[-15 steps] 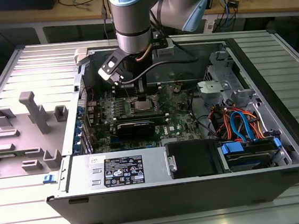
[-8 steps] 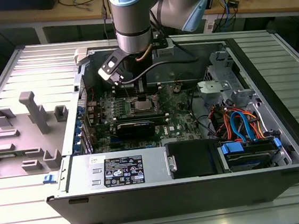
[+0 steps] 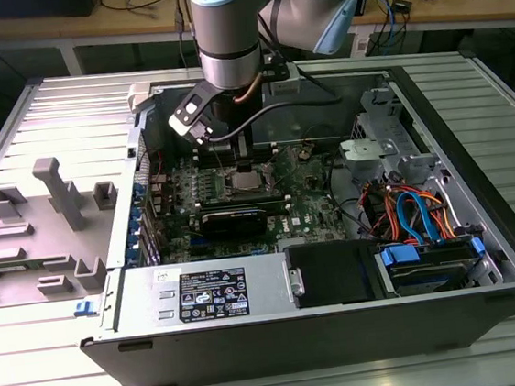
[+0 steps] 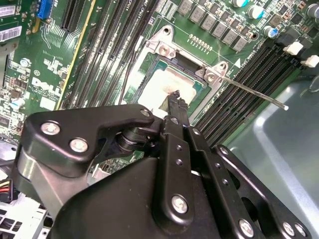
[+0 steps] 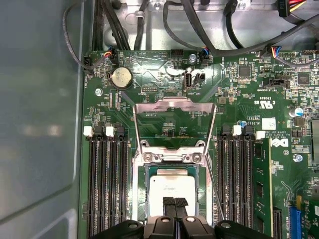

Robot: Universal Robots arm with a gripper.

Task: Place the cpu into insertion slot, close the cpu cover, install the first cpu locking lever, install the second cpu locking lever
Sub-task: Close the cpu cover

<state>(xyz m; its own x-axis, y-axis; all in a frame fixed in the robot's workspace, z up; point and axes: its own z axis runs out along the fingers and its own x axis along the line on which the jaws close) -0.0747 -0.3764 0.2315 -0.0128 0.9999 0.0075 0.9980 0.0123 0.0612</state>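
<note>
Tool (image 5: 174,202) shut, nothing gripped, hovering at cpu (image 5: 172,186). Cpu lies flat in slot (image 5: 141,194), right under your tool. Expect light, stiff chip w/ smooth dull metal top, slippery; prob fragile, so take by edges. Cover (image 5: 174,103) just beyond tool, swung open: thin silvery frame.

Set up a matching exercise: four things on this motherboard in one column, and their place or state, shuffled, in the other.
Things:
1. cpu
2. cpu cover
3. gripper
4. coin battery

Place or state:
A. swung open, clear of the chip
B. round and silvery
C. lying in the insertion slot
D. poised right over the cpu

Pairs: 1-C, 2-A, 3-D, 4-B
</note>
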